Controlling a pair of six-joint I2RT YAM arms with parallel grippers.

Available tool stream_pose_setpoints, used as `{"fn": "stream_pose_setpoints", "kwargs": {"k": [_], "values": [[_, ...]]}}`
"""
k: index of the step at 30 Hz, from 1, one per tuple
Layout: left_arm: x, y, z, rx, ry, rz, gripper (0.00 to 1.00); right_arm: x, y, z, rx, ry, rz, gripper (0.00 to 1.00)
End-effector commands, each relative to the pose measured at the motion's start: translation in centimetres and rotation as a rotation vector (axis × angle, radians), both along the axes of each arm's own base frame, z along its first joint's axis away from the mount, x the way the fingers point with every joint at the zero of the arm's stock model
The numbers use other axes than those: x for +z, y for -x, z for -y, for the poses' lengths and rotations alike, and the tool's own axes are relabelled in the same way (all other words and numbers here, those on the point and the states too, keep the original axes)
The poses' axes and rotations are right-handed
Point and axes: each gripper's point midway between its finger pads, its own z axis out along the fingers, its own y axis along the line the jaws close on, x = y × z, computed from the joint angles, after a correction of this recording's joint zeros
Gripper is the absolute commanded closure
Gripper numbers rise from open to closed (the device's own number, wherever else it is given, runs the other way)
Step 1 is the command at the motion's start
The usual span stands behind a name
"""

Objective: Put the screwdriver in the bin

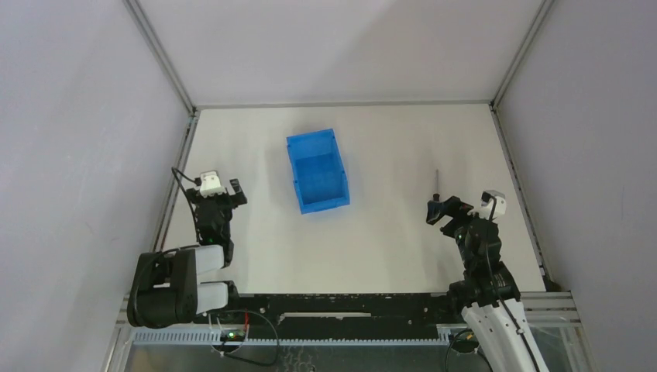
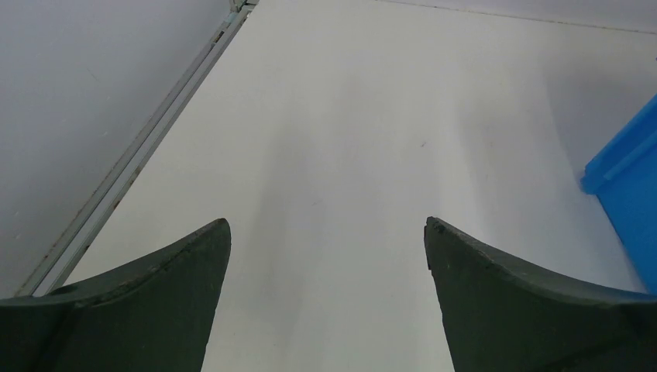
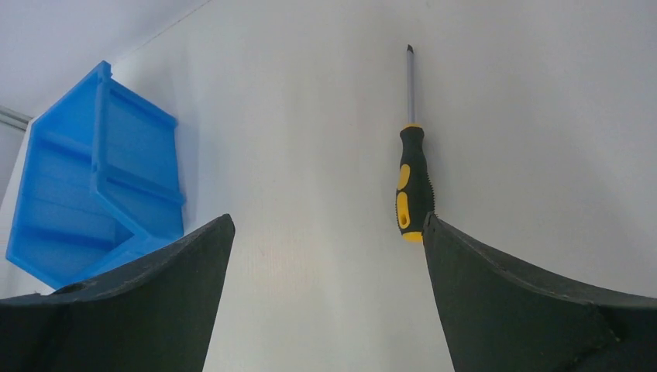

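Observation:
The screwdriver [image 3: 413, 184] lies flat on the white table, black and yellow handle toward me, thin shaft pointing away; it also shows in the top view [image 1: 437, 186] at the right. My right gripper [image 3: 326, 225] is open and empty just behind the handle, whose end is beside the right fingertip [image 3: 431, 225]; in the top view this gripper [image 1: 443, 212] is right below the screwdriver. The blue bin [image 1: 318, 170] stands open-topped at the table's middle, and shows at the left of the right wrist view [image 3: 93, 178]. My left gripper [image 1: 223, 191] is open and empty at the left [image 2: 326, 225].
A metal frame rail [image 1: 177, 182] runs along the table's left edge, close to the left gripper, and another [image 1: 517, 186] along the right edge. Grey walls enclose the table. A corner of the bin [image 2: 627, 178] shows at the right of the left wrist view.

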Motion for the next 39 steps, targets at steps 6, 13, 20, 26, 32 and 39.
{"fn": "stream_pose_setpoints", "kwargs": {"k": [6, 13, 20, 26, 32, 39], "values": [[2.6, -1.2, -0.2, 0.009, 0.000, 0.075, 0.00, 7.1, -1.0, -1.9, 0.123, 0.010, 0.199, 0.00], [2.6, -1.2, -0.2, 0.010, 0.001, 0.075, 0.00, 15.7, -3.5, -1.4, 0.125, 0.144, 0.197, 0.00], [2.6, -1.2, -0.2, 0.009, 0.001, 0.075, 0.00, 12.0, -9.4, 1.4, 0.023, 0.247, -0.385, 0.00], [2.6, -1.2, -0.2, 0.009, 0.001, 0.076, 0.00, 1.5, -11.2, 2.5, 0.078, 0.188, -0.790, 0.16], [2.6, -1.3, -0.2, 0.009, 0.000, 0.076, 0.00, -9.0, -10.6, 2.4, 0.126, 0.193, -1.051, 0.31], [2.6, -1.2, -0.2, 0.009, 0.001, 0.076, 0.00, -13.7, -9.6, 3.1, 0.116, 0.221, -1.174, 0.60]]}}
